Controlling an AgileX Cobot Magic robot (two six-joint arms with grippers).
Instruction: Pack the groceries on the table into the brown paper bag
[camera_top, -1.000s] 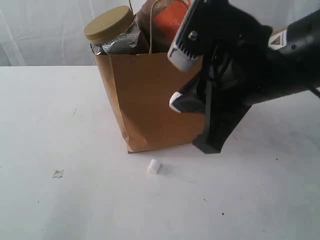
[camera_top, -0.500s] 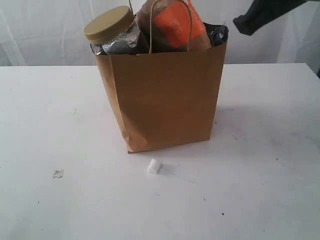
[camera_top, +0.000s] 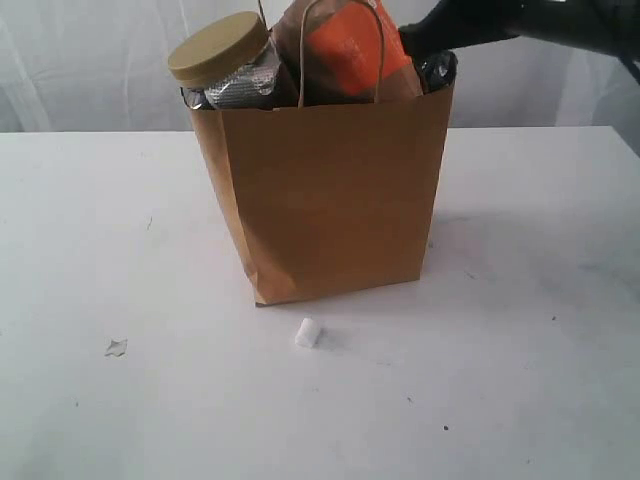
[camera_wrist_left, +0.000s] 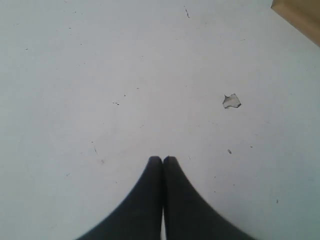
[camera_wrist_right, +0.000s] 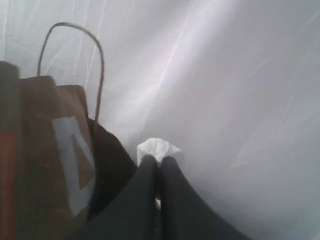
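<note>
The right arm (camera_top: 500, 22) had swung from the brown paper bag's (camera_top: 330, 190) front to above its rim. Right fingers (camera_wrist_right: 149, 172) and left fingers (camera_wrist_left: 150, 175) were clenched. It should rise clear of the handle (camera_top: 381, 60).

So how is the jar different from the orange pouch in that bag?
The jar is round, with a flat mustard lid, while the pouch is a flat orange and brown packet. The jar tilts at the bag's left end in the outside view. The pouch stands nearer the middle and reaches higher. Both poke out above the rim of the brown paper bag.
</note>
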